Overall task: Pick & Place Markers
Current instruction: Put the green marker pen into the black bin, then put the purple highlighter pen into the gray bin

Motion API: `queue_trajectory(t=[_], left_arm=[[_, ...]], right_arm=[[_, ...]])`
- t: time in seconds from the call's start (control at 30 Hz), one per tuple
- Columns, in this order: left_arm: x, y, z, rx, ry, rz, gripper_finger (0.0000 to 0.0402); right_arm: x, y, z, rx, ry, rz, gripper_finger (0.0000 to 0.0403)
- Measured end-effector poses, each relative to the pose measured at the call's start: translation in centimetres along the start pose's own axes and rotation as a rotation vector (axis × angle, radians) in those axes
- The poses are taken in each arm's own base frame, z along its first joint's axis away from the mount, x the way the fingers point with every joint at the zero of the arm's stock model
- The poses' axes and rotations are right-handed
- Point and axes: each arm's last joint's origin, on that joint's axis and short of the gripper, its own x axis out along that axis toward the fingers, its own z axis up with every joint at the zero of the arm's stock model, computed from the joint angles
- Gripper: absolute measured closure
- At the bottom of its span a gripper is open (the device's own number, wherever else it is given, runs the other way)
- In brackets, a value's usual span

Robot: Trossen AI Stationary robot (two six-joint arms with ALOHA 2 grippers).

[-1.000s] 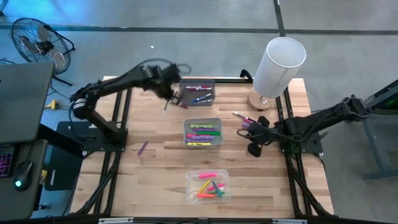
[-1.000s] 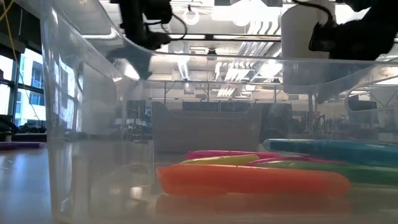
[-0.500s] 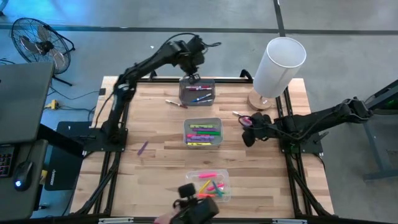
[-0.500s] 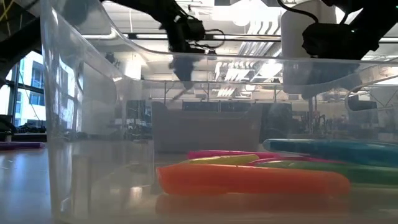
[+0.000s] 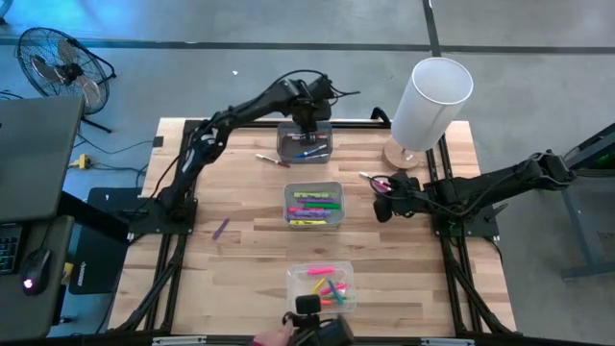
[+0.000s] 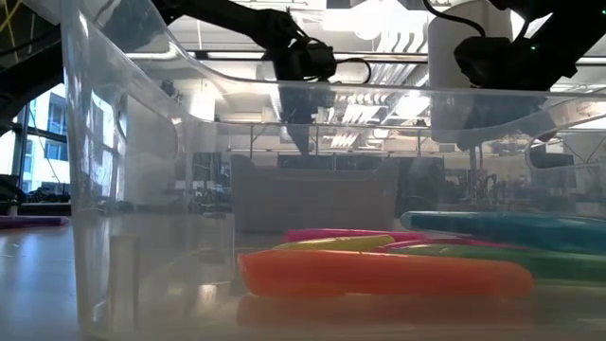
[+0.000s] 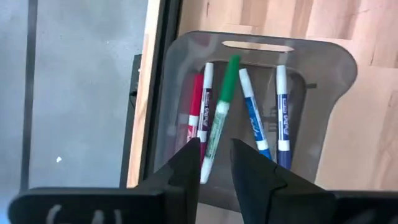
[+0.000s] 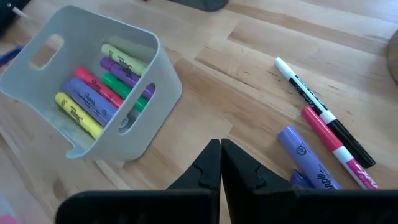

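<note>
My left gripper (image 5: 307, 127) hangs over the smoky grey bin (image 5: 328, 154) at the table's far edge. In the left wrist view its fingers (image 7: 186, 168) stand apart, wider than the green-capped white marker (image 7: 219, 118) between them. That marker points down into the bin (image 7: 323, 62), where red, purple and blue markers lie. My right gripper (image 5: 382, 208) is shut and empty, low over the table right of the middle bin (image 5: 336, 188). Close ahead of it lie a pink marker (image 8: 336, 149), a black-and-white one (image 8: 314, 99) and a purple one (image 8: 301, 152).
A clear bin (image 5: 348, 288) of bright markers sits near the front edge. Loose markers lie left of the far bin (image 5: 272, 160) and at mid-left (image 5: 221, 228). A tall white cylinder (image 5: 430, 101) stands far right. A person's hand with a dark device (image 5: 312, 332) shows at the front edge.
My left arm has swung from left of the far bin to above it, and its fingers have parted. The right gripper edged toward the far side. The dark device came into view at the front.
</note>
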Motion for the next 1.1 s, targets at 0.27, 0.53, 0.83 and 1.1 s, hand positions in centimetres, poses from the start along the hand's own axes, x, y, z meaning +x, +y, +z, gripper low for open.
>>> queue_trajectory(t=[0.27, 0.53, 0.83, 1.1], left_arm=[[-2.9, -1.4, -0.5, -0.042, 0.079, 0.068, 0.0317], [-10.2, -3.1, -2.5, -0.226, 0.010, -0.270, 0.0373], [-16.6, -11.0, -4.1, -0.230, -0.064, -0.258, 0.0400], [-14.7, -19.8, -8.7, -0.304, -0.145, -0.336, 0.0401]], right_arm=[[0.0, 0.1, -0.1, -0.114, 0.037, 0.024, 0.0399], [0.0, 0.2, -0.2, -0.239, 0.070, 0.055, 0.0398], [0.0, 0.3, -0.2, -0.277, 0.083, 0.084, 0.0398], [-0.1, 0.5, -0.6, -0.396, 0.178, 0.180, 0.0398]])
